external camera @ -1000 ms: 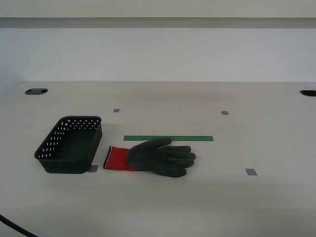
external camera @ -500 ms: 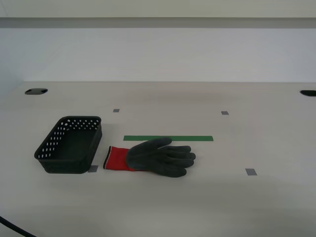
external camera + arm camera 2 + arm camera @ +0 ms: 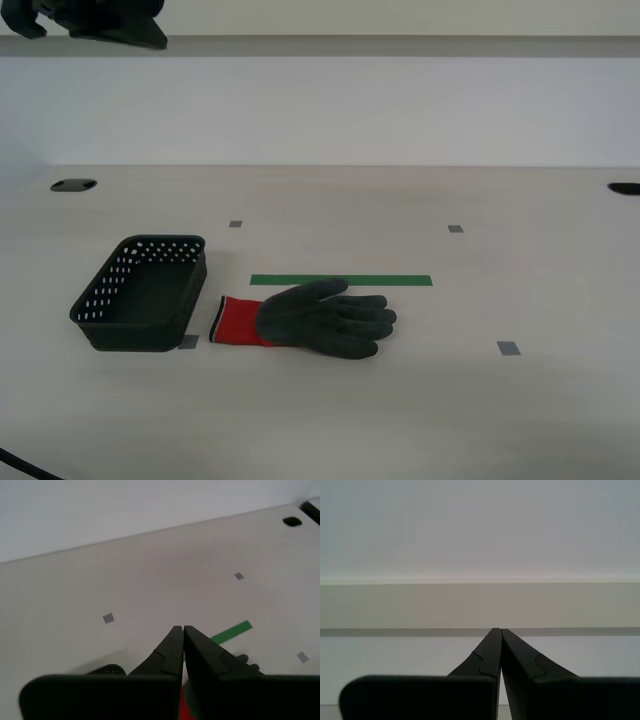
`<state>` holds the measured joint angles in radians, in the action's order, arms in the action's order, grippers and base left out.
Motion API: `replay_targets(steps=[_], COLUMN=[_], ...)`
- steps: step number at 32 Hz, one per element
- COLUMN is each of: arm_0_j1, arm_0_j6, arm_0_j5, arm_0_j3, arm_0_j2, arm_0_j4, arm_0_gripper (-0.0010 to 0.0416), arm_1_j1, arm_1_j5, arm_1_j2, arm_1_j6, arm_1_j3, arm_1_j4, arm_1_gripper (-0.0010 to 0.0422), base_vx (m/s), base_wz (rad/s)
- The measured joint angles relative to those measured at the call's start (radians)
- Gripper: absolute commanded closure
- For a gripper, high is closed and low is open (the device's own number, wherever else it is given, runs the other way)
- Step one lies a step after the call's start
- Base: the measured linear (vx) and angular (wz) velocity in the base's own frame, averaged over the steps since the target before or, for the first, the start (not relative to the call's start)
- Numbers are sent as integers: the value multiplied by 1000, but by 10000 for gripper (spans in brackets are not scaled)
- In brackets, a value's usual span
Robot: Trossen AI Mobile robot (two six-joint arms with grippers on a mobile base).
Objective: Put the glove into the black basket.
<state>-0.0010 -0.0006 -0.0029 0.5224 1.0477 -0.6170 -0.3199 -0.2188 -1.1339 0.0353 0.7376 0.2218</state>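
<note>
— So where does the glove [image 3: 305, 320] lie?
— Flat on the table [image 3: 420, 400], red cuff toward the black basket [image 3: 143, 292] and just beside it, below a strip of green tape [image 3: 341, 280] (nothing touches it).
— And the claws?
— The robot's first claw [image 3: 496, 630] is pinched closed on nothing, facing a wall. Its second claw [image 3: 179, 628] is closed too, empty, high above the table with the glove's fingertips showing under it.
</note>
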Motion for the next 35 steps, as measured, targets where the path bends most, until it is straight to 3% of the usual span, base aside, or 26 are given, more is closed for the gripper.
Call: replay_targets(steps=[6,14,23,35], arm_0_j1=[1,0,0,1], arm_0_j6=[0,0,0,0], arm_0_j5=[0,0,0,0], arm_0_j3=[0,0,0,0], arm_0_j2=[0,0,0,0], arm_0_j4=[0,0,0,0], arm_0_gripper=[405,405,405,405], arm_1_j1=[-48,-188,-329,-437], arm_1_j5=[0,0,0,-1], arm_1_j2=[-157,-439,-729,-990], arm_1_j6=[-4,-21,-91,-158], arm_1_j3=[66,196,354,565], arm_1_j4=[103,127,184,249], arm_1_gripper=[412,412,412,412], base_vx=[0,0,0,0], base_wz=[0,0,0,0])
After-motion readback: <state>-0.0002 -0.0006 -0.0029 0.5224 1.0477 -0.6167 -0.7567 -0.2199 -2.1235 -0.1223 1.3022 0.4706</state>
